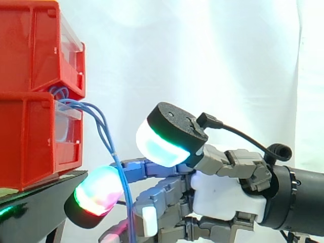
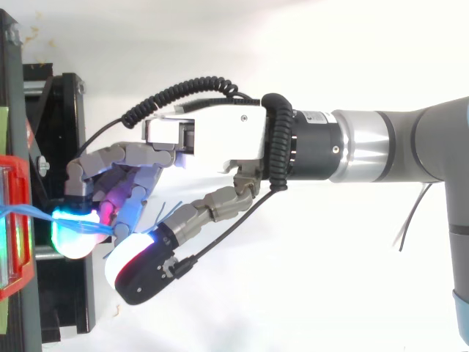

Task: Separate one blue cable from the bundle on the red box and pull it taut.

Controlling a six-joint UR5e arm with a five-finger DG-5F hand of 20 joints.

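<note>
Two red boxes are stacked at the left, the lower one [image 1: 30,142] under the upper one [image 1: 30,45]. A bundle of thin blue cables [image 1: 104,129] comes out between them and hangs down in front of the stand. My hand [image 1: 223,195] reaches in from the right, open, with its fingers stretched toward the cables and the thumb [image 1: 164,136] spread high above them. The strands run down past the foremost fingertip [image 1: 96,195] and across the fingers behind it. In the top view the hand [image 2: 220,136] points left, and a blue cable [image 2: 29,211] leads from the red box [image 2: 13,242] to a glowing fingertip [image 2: 73,231].
The boxes rest on a black stand [image 1: 30,202], whose edge lies just left of the fingertips. A white curtain hangs behind. The arm [image 2: 381,143] enters from the right.
</note>
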